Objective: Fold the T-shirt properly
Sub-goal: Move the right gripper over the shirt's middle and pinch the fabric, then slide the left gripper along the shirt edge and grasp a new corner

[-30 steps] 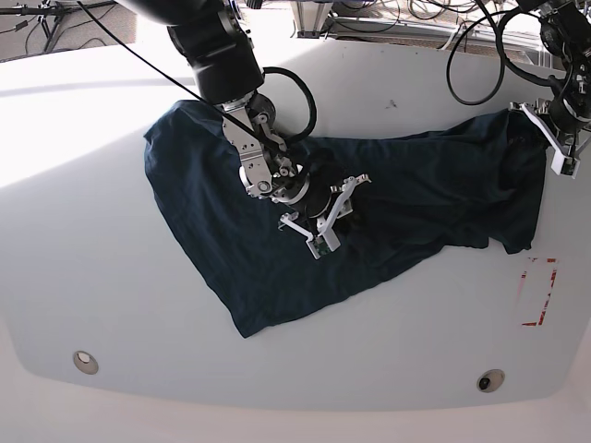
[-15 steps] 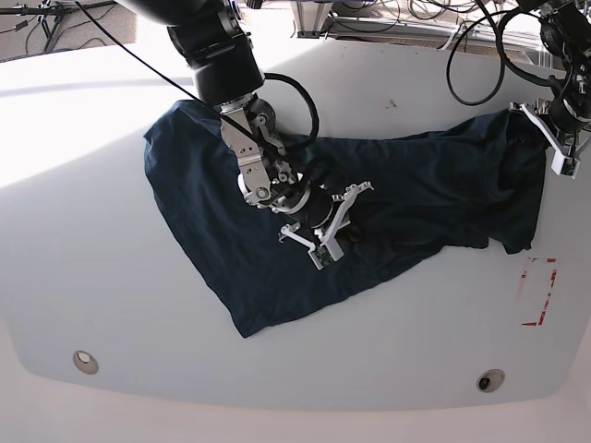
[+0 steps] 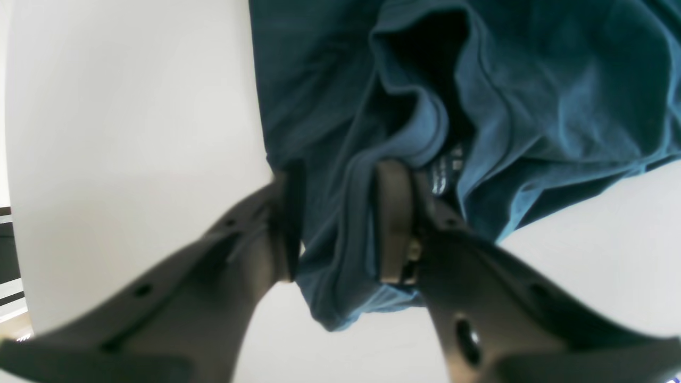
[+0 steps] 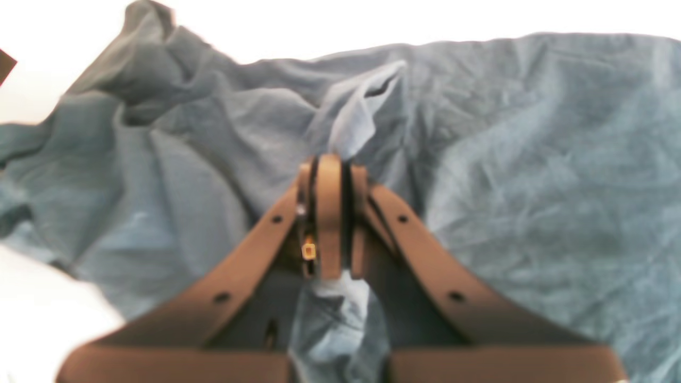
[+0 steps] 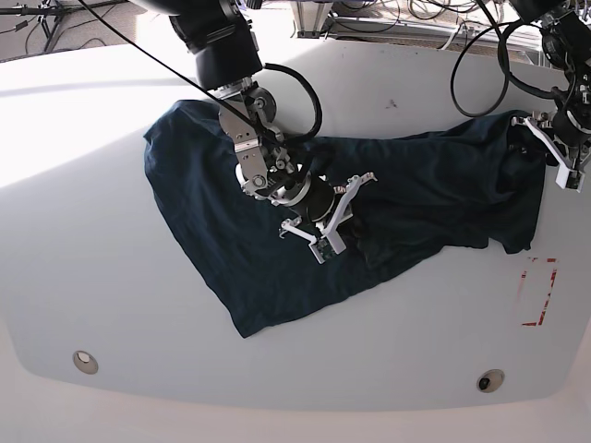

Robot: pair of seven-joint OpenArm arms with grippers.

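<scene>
Right claw (image 4: 330, 159) clamped on a pinch of T-shirt (image 5: 277, 249) mid-desk; left claw (image 3: 340, 223) apart, straddling its edge

Our right arm (image 5: 217, 46) is bulky and black near the top, then bare silver metal with round joints lower down, and a black cable loops beside it. Our fingers (image 5: 323, 242) are white and slim in the base view; close up they look brown (image 4: 330, 213), each with small round holes.
</scene>
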